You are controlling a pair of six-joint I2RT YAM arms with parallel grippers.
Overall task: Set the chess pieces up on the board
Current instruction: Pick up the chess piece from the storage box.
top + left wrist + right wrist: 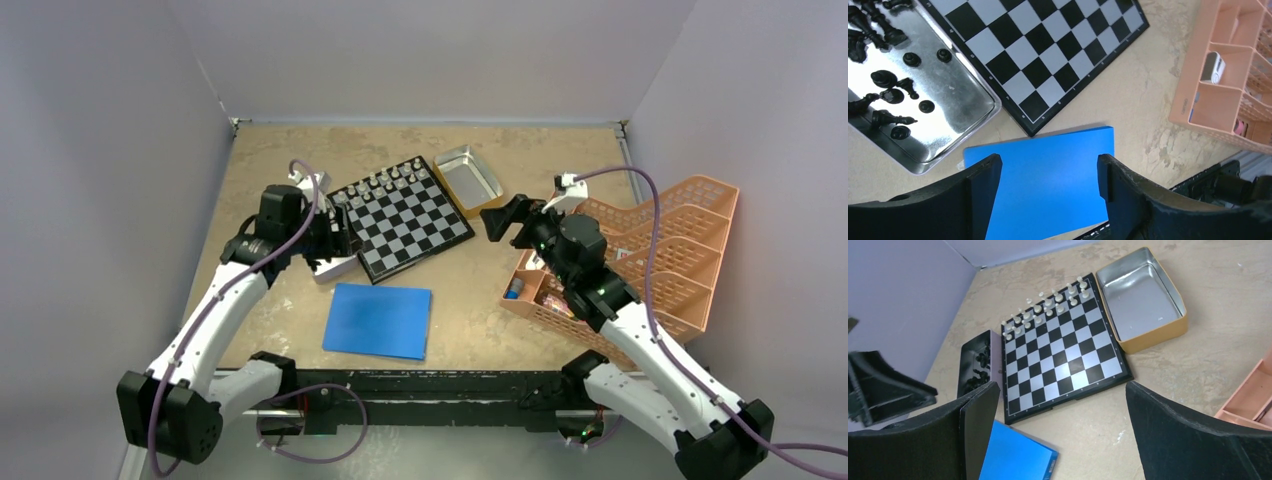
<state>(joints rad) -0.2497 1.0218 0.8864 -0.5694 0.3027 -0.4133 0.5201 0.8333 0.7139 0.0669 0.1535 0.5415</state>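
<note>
The board (410,225) lies at the table's middle left, also in the left wrist view (1048,55) and the right wrist view (1068,360). Silvery-white chess pieces (385,182) stand in two rows along its far edge (1045,310). Black chess pieces (883,78) lie loose in a shiny metal tray (948,85) at the board's left side (975,365). My left gripper (338,235) is open and empty, held above the tray's near end and the board's left edge (1049,170). My right gripper (495,222) is open and empty, right of the board (1063,395).
A blue sheet (378,320) lies in front of the board. An empty metal tin (467,178) stands at the board's far right corner. An orange plastic basket rack (660,250) with small items fills the right side. Grey walls enclose the table.
</note>
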